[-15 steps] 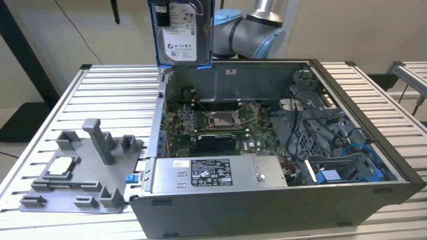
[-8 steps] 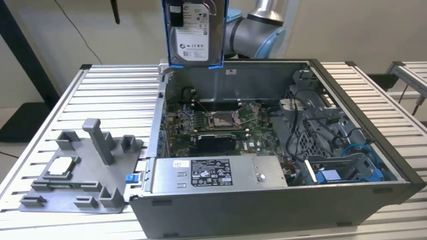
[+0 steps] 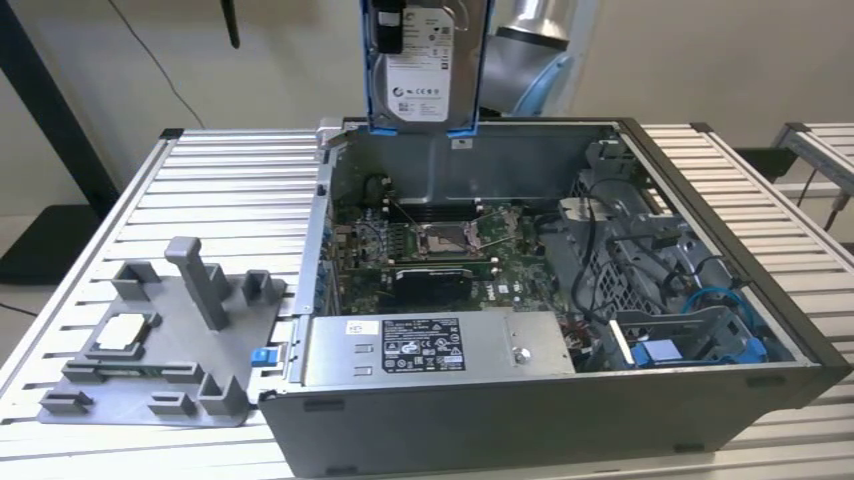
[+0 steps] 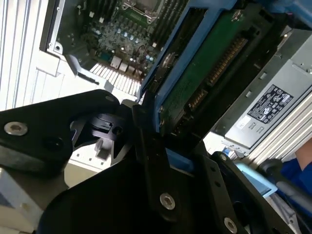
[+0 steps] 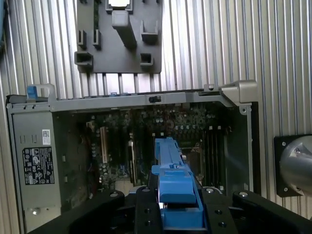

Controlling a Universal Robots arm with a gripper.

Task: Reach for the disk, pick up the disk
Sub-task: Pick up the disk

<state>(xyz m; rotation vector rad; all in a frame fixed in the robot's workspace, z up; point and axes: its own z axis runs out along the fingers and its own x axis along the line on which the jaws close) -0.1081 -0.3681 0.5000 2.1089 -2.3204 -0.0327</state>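
**Disk up and clear of the case**

Starting at the exterior view's left, well below the claw and off to the side, a grey jig (image 3: 127,395) lies on the slatted table (image 3: 227,190). A small chip (image 3: 123,332) sits in it, untouched. Next along, right under the claw, the open case (image 3: 534,430) shows its motherboard (image 3: 400,240) and power supply (image 3: 427,345). The disk (image 3: 424,60) hangs upright above the case's far wall and looks clear of it. In the first wrist view the claw (image 5: 178,207) is clamped on the disk's blue carrier, with black fingers (image 5: 146,214) pressed to either side. By my reckoning the reach and the grasp are done and the disk is lifted, so nothing of the pick-up looks left.
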